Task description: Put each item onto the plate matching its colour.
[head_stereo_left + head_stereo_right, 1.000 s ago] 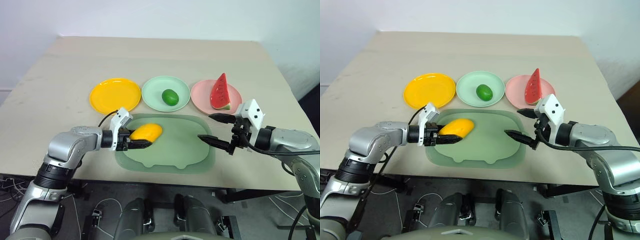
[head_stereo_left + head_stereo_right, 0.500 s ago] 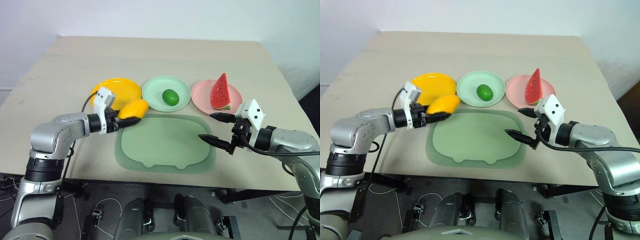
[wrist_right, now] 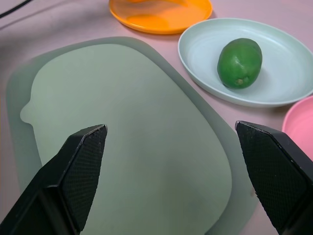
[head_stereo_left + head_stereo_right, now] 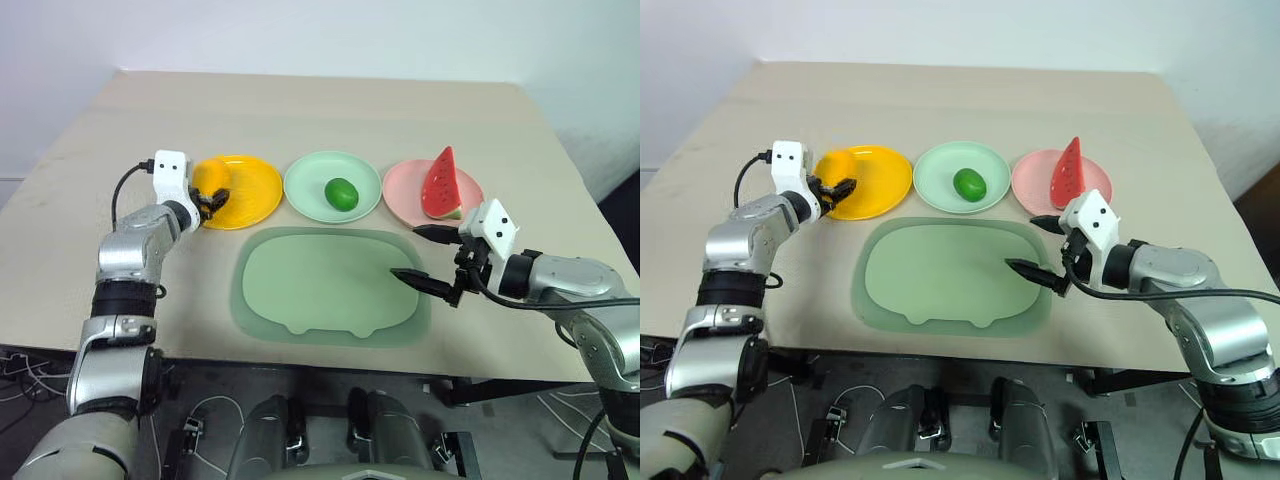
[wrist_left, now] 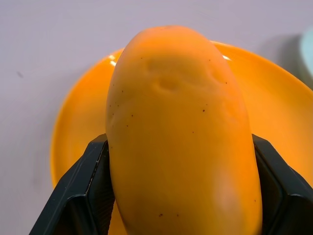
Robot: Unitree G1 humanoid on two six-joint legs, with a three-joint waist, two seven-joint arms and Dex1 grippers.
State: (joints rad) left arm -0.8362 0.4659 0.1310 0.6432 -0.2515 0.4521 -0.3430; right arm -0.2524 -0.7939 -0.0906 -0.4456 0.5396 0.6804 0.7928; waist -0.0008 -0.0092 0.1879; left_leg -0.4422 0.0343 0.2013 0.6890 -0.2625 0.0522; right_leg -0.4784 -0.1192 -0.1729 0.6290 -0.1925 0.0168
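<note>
My left tool [image 4: 212, 197] grips the oblong yellow-orange toy mango [image 5: 181, 142], one black finger [image 5: 80, 196] pressed against each side of the fruit. In the head views that tool is over the left part of the round, shallow yellow-orange plastic plate [image 4: 250, 190], which lies at the left end of the row of three plates on the pale beige counter [image 4: 320, 110]. From my left wrist, the mango covers much of the plate beneath it, and I cannot tell whether the fruit touches the plate or is just above it.

Next in the row is the pale mint-green round plastic plate [image 4: 310, 190], with the small round dark-green toy lime [image 4: 341, 193] resting near its middle. Just in front of the plates, nearer to me, lies the large pale-green rounded-rectangle cutting mat [image 4: 320, 285], with nothing on it.

At the right end sits the pale pink round plastic plate [image 4: 400, 195], carrying the red triangular toy watermelon slice [image 4: 439, 184], which stands on its green rind with its point up.

My right tool [image 4: 421, 257] is over the right edge of the mat, just in front of the pink plate, with its two black fingers [image 3: 78, 161] spread wide apart and nothing between them. From my right wrist, the mat, the lime on its green plate and a strip of the yellow-orange plate lie ahead of those fingers.
</note>
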